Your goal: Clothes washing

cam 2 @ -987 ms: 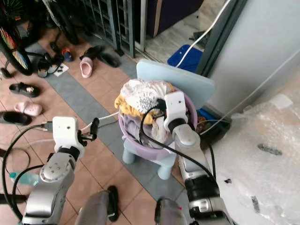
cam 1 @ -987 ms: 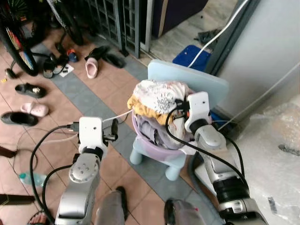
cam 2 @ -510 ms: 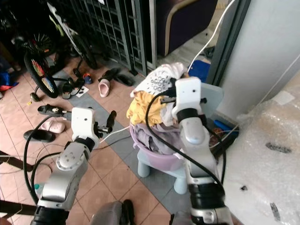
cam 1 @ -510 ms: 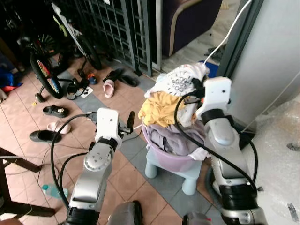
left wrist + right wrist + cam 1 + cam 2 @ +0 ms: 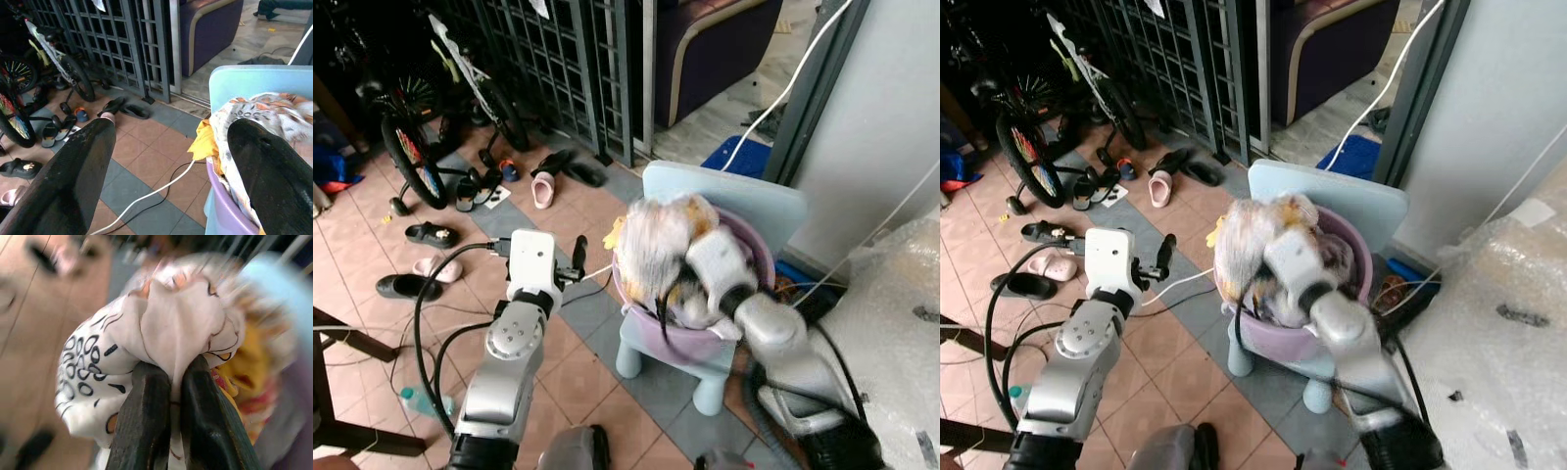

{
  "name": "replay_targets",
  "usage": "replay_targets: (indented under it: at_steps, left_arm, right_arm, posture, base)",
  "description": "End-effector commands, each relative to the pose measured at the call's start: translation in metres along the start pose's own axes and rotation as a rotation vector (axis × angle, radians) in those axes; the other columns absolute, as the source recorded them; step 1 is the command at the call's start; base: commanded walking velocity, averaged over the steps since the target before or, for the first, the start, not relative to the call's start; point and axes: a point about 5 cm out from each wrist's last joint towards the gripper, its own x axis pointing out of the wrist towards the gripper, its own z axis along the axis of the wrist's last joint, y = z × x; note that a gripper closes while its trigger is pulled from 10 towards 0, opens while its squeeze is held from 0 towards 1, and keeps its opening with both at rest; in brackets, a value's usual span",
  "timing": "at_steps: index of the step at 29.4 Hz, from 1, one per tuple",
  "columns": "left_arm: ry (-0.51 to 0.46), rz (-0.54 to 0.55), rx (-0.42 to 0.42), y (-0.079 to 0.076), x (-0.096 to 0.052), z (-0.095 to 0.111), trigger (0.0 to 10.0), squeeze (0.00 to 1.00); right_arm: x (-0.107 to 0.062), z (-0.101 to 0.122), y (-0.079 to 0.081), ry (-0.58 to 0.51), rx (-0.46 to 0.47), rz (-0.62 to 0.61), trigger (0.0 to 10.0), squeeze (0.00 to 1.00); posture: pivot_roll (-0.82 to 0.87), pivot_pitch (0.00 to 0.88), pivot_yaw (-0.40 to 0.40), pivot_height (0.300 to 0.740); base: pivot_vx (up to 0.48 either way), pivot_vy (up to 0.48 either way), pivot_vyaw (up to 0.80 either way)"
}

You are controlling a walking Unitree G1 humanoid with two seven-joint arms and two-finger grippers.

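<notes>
The right tool (image 5: 168,396) is clamped on the patterned white garment (image 5: 161,328), directly above the purple basin (image 5: 651,323). The left tool (image 5: 171,161) stands open beside the basin, farther off.

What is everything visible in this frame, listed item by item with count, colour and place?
White patterned garment: one, white with black rings, pinched at the top of the pile.
Clothes pile: one, white, yellow and grey, in the basin.
Basin: one, lilac, on the chair seat.
Chair: one, pale blue, by the grey wall.
Bicycles: two, one dark with coloured spokes, far left by the gate.
Shoes and sandals: several, black and pink, scattered on the tiled floor.
Metal gate: one, dark grey, behind the shoes.
White cable: one, across the floor tiles.
Bubble wrap: clear, far right.
Left gripper: open, held left of the basin.
Right gripper: shut on the white patterned garment.
</notes>
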Motion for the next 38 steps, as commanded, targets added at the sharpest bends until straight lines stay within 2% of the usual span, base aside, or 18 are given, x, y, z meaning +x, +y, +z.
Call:
replay_targets:
  at_steps: [1,2,3,5,9,15,16,17,18,24,27,29,32,35,38]
  left_arm:
    - [0.005,0.009,0.011,0.002,0.0,-0.001,10.0,0.0]
    - [0.006,0.009,0.012,0.002,0.0,-0.002,10.0,0.0]
    - [0.01,0.01,0.015,0.002,0.0,-0.002,10.0,0.0]
    - [0.012,0.012,0.019,0.002,0.0,-0.003,10.0,0.0]
    - [0.018,0.02,0.024,0.004,0.0,-0.004,10.0,0.0]
    - [0.019,0.027,0.026,0.004,-0.002,-0.005,10.0,0.0]
    - [0.02,0.027,0.027,0.004,-0.002,-0.005,10.0,0.0]
    - [0.02,0.027,0.029,0.004,-0.002,-0.005,10.0,0.0]
    - [0.023,0.027,0.032,0.005,-0.002,-0.005,10.0,0.0]
    - [0.026,0.023,0.041,0.006,-0.002,-0.006,10.0,0.0]
    - [0.028,0.021,0.045,0.005,-0.002,-0.006,10.0,0.0]
    - [0.028,0.024,0.046,0.006,-0.002,-0.005,10.0,0.0]
    - [0.029,0.025,0.046,0.006,-0.001,-0.005,10.0,0.0]
    - [0.028,0.025,0.047,0.006,-0.001,-0.005,10.0,0.0]
    - [0.028,0.025,0.048,0.006,0.0,-0.005,10.0,0.0]
  right_arm:
    - [0.001,0.008,0.001,-0.018,-0.031,0.019,10.0,0.0]
    - [0.001,0.007,0.0,-0.012,-0.041,0.016,10.0,0.33]
    - [0.002,0.007,-0.002,-0.007,-0.069,-0.011,10.0,1.0]
    - [0.004,0.007,-0.007,-0.002,-0.094,-0.048,10.0,1.0]
    - [0.008,0.009,-0.018,0.003,-0.064,-0.135,10.0,1.0]
    - [0.012,0.006,-0.023,0.016,0.001,-0.172,9.8,0.98]
    - [0.012,0.006,-0.024,0.018,0.012,-0.182,3.7,0.58]
    - [0.012,0.005,-0.025,0.016,0.027,-0.188,0.0,0.0]
    - [0.013,0.004,-0.026,0.021,0.055,-0.197,0.0,0.0]
    - [0.013,0.002,-0.029,0.018,0.088,-0.25,0.0,0.0]
    - [0.011,0.004,-0.036,-0.003,0.11,-0.308,0.0,0.0]
    - [0.008,0.011,-0.05,-0.054,0.128,-0.408,0.0,0.0]
    - [0.006,0.015,-0.057,-0.086,0.134,-0.46,0.0,0.0]
    - [0.003,0.028,-0.07,-0.165,0.147,-0.539,0.0,0.0]
    - [0.001,0.036,-0.075,-0.215,0.163,-0.572,0.0,0.0]
  posture:
    - [-0.05,0.03,0.096,0.74]
    - [-0.06,0.032,0.096,0.74]
    - [-0.05,0.033,0.095,0.74]
    - [-0.05,0.034,0.093,0.74]
    - [-0.05,0.038,0.087,0.74]
    - [-0.04,0.039,0.086,0.74]
    - [-0.04,0.039,0.086,0.74]
    - [-0.04,0.039,0.086,0.74]
    - [-0.04,0.039,0.085,0.74]
    - [-0.04,0.04,0.088,0.74]
    - [-0.04,0.047,0.089,0.74]
    - [-0.04,0.047,0.09,0.74]
    - [-0.04,0.047,0.089,0.74]
    - [-0.04,0.046,0.088,0.74]
    - [-0.04,0.046,0.088,0.74]
  base:
    - [0.0,0.0,0.0]
    - [0.0,0.0,0.0]
    - [0.0,0.0,0.0]
    - [0.0,0.0,0.0]
    - [0.0,0.0,0.0]
    - [0.0,0.0,0.0]
    - [0.0,0.0,0.0]
    - [0.0,0.0,0.0]
    - [0.0,0.0,0.0]
    - [0.0,0.0,0.0]
    - [0.0,0.0,0.0]
    - [0.0,0.0,0.0]
    - [0.0,0.0,0.0]
    - [0.0,0.0,0.0]
    - [0.0,0.0,0.0]
